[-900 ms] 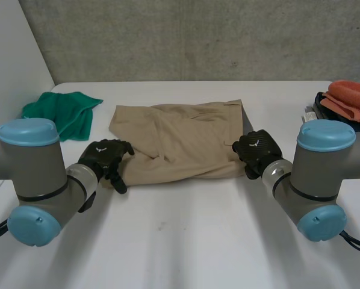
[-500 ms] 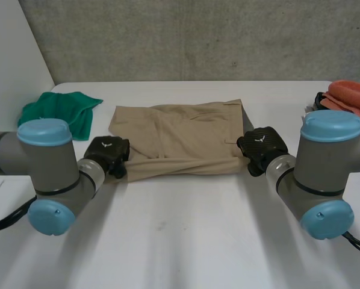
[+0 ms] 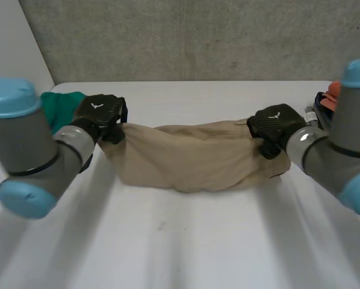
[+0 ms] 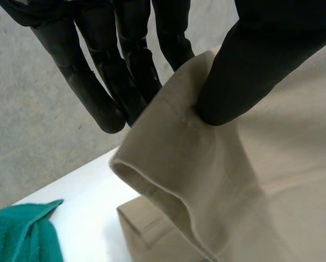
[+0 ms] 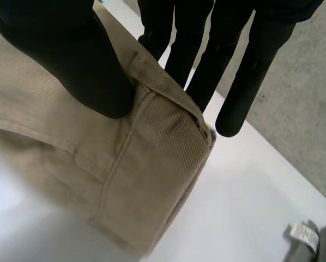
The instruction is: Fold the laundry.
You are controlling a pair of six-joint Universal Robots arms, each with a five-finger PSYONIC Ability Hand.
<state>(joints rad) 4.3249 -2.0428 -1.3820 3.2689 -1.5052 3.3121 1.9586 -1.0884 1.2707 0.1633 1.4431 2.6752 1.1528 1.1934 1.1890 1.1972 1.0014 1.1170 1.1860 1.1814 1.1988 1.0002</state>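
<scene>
The left hand [image 3: 99,114] and right hand [image 3: 273,123], fingers [image 4: 92,82] pinching a corner each against the thumb, have just lifted the near edge of the shorts [image 3: 192,159] off the counter [image 3: 186,241] (middle sagging); the fold has begun.

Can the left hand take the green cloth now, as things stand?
Probably not yet: the green cloth lies close beside the left hand, but that hand pinches a corner of the beige garment.

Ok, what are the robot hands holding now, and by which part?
The beige garment: left robot hand pinches a corner at one end, right robot hand a corner at the other.
</scene>
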